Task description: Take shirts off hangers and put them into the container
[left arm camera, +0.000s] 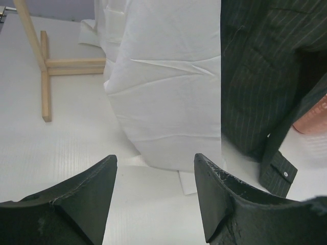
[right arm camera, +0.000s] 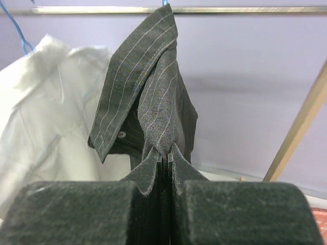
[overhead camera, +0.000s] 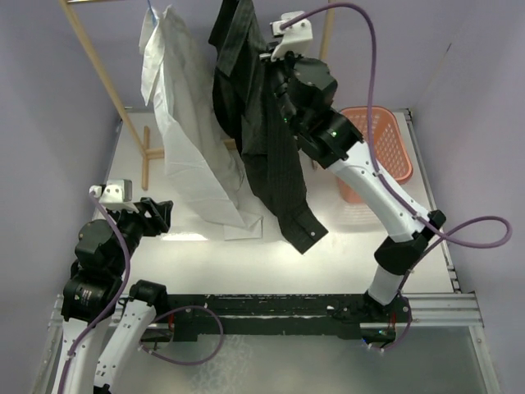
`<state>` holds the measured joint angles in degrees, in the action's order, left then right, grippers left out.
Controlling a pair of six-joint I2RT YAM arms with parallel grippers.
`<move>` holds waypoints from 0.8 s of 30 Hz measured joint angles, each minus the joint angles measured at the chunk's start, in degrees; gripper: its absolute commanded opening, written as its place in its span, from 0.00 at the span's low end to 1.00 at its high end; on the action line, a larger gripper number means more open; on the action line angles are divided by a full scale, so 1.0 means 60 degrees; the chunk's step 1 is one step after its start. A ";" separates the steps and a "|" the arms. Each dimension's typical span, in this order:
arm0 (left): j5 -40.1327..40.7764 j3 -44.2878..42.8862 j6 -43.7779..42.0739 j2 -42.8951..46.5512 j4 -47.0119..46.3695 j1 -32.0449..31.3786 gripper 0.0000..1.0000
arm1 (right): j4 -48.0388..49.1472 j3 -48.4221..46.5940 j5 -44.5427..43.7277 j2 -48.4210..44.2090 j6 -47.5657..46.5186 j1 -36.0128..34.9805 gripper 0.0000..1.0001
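Zero shirts (overhead camera: pixel 189 139) binned: my right tool (right arm camera: pixel 167 163) clenches the black pinstriped cloth shirt (right arm camera: pixel 148 92) above it; left tool (left arm camera: pixel 154 158) released.

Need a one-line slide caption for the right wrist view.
Right jaws shut on the black pinstriped shirt just below its collar, under the rail, white shirt hanging beside it.

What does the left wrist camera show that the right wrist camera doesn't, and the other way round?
Left wrist only: the open left gripper, the rack's wooden foot on the table, and a buttoned cuff. Right wrist only: the right gripper shut on a pinstriped collar, the top rail and a blue hanger. Both: the white shirt and the black shirt.
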<state>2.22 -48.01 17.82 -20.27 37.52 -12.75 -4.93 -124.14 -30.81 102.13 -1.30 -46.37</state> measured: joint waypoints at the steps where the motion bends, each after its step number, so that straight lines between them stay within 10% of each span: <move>1: 0.0000 0.0000 0.0000 0.0007 0.0000 0.0000 0.66 | 0.0015 0.0000 0.0004 -0.0215 0.0011 0.0007 0.00; 24: -0.0856 -0.0758 -0.0331 -0.1989 -0.1759 0.0000 0.80 | -0.2987 0.4976 0.2014 -0.7599 0.1166 0.0036 0.00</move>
<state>-2.92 -52.56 15.84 -32.21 26.96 -12.75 -22.85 -94.28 -18.72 56.53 5.69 -46.15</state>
